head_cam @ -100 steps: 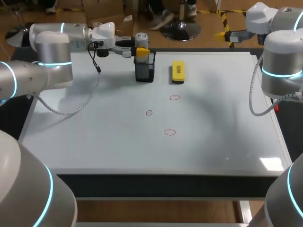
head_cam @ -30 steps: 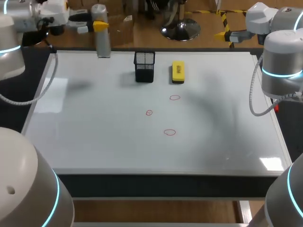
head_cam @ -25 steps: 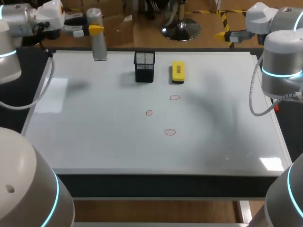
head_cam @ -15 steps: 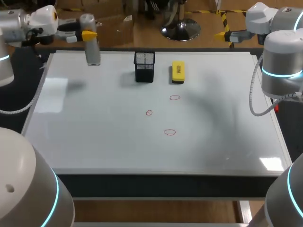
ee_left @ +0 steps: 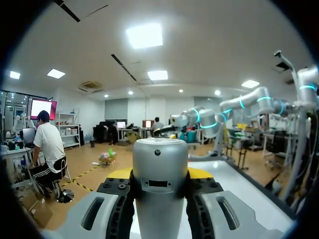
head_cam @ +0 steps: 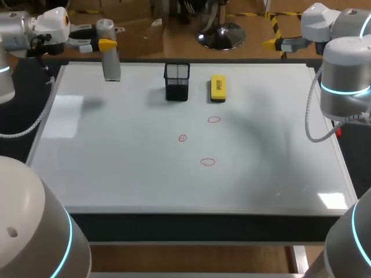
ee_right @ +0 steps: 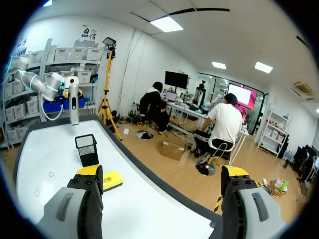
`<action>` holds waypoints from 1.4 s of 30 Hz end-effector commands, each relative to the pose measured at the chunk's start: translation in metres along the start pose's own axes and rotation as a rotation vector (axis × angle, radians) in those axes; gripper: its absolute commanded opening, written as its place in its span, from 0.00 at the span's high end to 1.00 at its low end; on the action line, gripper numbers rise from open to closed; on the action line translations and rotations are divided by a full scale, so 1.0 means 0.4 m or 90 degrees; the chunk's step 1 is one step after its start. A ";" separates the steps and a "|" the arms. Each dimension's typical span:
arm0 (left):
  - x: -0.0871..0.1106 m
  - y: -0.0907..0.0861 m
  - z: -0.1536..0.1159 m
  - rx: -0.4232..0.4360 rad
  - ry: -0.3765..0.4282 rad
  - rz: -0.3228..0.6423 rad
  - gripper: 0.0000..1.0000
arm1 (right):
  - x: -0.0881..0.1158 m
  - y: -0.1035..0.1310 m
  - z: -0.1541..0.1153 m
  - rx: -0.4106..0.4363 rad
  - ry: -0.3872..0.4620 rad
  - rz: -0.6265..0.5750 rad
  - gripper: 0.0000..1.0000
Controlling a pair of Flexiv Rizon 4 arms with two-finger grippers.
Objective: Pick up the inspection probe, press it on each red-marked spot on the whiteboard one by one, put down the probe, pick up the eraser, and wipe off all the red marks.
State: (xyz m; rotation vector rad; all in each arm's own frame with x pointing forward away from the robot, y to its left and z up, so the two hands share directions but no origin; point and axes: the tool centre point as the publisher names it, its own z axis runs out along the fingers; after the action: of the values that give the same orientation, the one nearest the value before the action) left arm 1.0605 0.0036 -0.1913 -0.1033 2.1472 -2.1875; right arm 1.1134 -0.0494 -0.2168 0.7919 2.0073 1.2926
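Observation:
The grey cylindrical probe [head_cam: 109, 55] hangs upright over the whiteboard's [head_cam: 116, 168] far left edge, with my left gripper [head_cam: 103, 44] shut on its upper part. In the left wrist view the probe [ee_left: 159, 189] fills the gap between the yellow-tipped fingers [ee_left: 121, 174]. Three red marks [head_cam: 214, 120] [head_cam: 182, 138] [head_cam: 207, 162] sit mid-board. The yellow eraser [head_cam: 218, 88] lies at the far middle. My right gripper [ee_right: 162, 174] stands wide open and empty, off the board's far right corner.
A black mesh holder [head_cam: 177, 81] stands empty just left of the eraser, between it and the probe. From the right wrist the holder [ee_right: 87, 149] and the eraser [ee_right: 112, 180] show side by side. The right arm [head_cam: 345, 75] rises beside the board's right edge.
The left arm lifted the probe out of the black holder, then carried it leftward to the far left edge, with only a small drift in the last half second. The right arm kept still.

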 end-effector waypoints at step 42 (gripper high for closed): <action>-0.001 -0.004 -0.001 -0.001 0.001 -0.001 1.00 | 0.117 -0.085 0.189 0.657 0.521 -0.541 0.00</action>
State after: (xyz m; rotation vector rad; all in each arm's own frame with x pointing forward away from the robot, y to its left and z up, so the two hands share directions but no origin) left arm 1.0605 0.0036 -0.1913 -0.1034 2.1473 -2.1875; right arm 1.1268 0.0100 -0.2811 0.0626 2.6784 0.8090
